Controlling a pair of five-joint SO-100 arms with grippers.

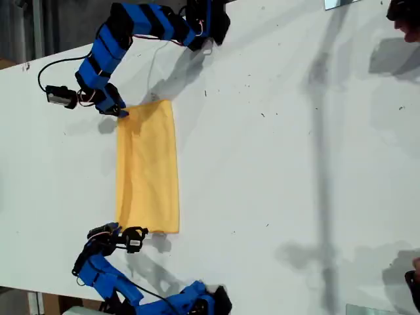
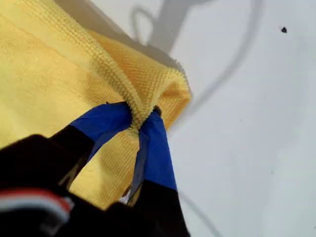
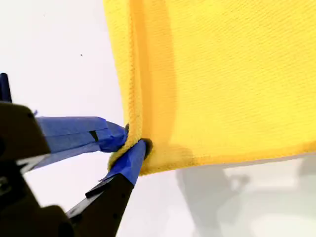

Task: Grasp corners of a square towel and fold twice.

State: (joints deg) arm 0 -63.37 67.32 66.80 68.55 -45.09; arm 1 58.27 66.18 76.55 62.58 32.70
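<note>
The yellow-orange towel [image 1: 147, 167] lies as a long folded strip on the white table [image 1: 295, 164], toward the exterior view's left. My first gripper [image 1: 122, 112] [image 2: 143, 116] is shut on the towel [image 2: 49, 64] at the strip's upper left corner in the exterior view, bunching the cloth between its blue-taped fingers [image 2: 106, 123]. My second gripper [image 1: 126, 231] [image 3: 134, 143] is shut on the lower left corner, where the towel [image 3: 222, 74] shows a doubled edge. The white tag does not show.
Both blue arms reach in from bases [image 1: 210, 20] [image 1: 210, 302] at the exterior view's top and bottom edges. A black cable [image 1: 49, 69] loops beside the first arm. Dark shapes [image 1: 403, 16] sit at that view's right edge. The table is bare white to the towel's right.
</note>
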